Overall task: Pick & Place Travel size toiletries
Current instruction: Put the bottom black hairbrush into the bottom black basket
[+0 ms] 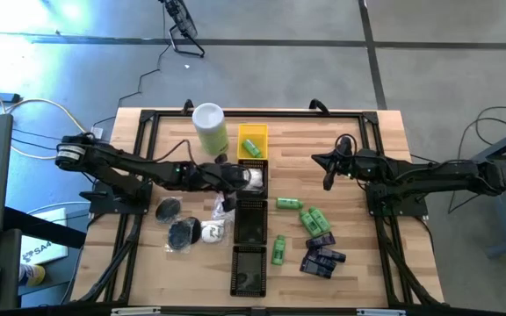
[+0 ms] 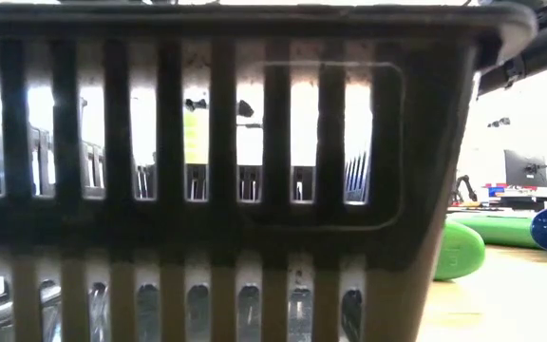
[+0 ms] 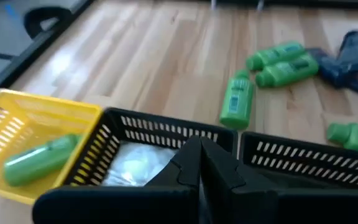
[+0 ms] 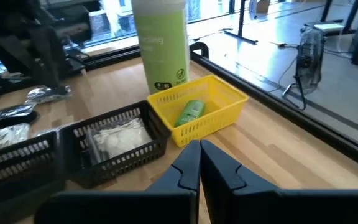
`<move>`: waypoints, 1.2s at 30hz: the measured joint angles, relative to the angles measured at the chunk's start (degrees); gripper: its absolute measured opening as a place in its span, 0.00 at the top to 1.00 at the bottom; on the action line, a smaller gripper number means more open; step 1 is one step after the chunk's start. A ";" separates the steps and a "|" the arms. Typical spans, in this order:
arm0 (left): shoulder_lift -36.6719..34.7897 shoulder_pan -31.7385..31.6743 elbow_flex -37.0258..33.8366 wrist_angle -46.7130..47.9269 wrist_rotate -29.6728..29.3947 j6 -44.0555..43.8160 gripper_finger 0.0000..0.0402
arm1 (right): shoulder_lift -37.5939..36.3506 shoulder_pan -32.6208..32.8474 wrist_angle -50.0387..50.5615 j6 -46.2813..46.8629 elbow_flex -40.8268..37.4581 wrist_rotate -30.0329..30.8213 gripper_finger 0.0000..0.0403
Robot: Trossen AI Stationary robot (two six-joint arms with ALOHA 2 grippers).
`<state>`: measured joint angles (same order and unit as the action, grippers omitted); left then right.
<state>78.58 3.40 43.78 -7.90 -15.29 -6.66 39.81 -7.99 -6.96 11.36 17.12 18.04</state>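
The wooden table [image 1: 358, 140] sits on a grey floor crossed by dark seams, cables trailing at ten o'clock; the low view is almost filled by a slatted black tray wall [image 2: 207, 190], with monitors and desks in the bright room beyond.

Down the table's middle runs a line of trays: a yellow tray [image 1: 252, 142] at twelve o'clock holding one green bottle [image 4: 190, 112], beside the tall pale-green canister [image 1: 210, 128]; just below it a black tray [image 4: 114, 144] with a white crinkly piece [image 4: 118, 138] inside; more black trays [image 1: 249, 268] toward six o'clock.

Loose green bottles [image 1: 313, 218] and dark blue packets [image 1: 322, 257] lie at four o'clock; black pucks [image 1: 183, 233] and a white wrapped piece [image 1: 212, 233] at eight o'clock.

The left gripper [image 3: 199, 158] reaches from nine o'clock to the centre, fingers pressed together and empty, over the black tray's rim; the right gripper [image 4: 199, 158] extends from three o'clock, likewise closed on nothing, above bare wood near the yellow tray.
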 joint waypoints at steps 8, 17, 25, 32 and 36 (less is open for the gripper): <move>-8.76 4.54 -9.02 -12.02 -0.46 0.51 0.99 | 0.01 -0.02 -0.13 0.45 0.00 1.49 0.99; -12.43 9.29 -15.84 -16.93 -3.00 -6.69 0.99 | 0.03 0.01 -0.56 0.48 -0.02 1.35 0.99; -14.29 13.87 -15.66 -16.28 -6.10 -7.81 0.99 | 1.60 0.01 -0.99 0.48 -0.02 1.34 0.99; -16.82 16.83 -15.66 -12.30 -3.71 -16.92 0.99 | 4.31 0.01 -0.98 0.39 -0.02 1.31 0.99; -17.13 17.51 -15.46 -9.34 -6.00 -26.42 0.99 | 5.84 -0.02 -1.01 0.17 -0.02 1.33 0.99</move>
<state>61.45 20.91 28.32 -17.24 -21.29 -33.07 45.64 -8.01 -7.97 11.53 17.10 19.38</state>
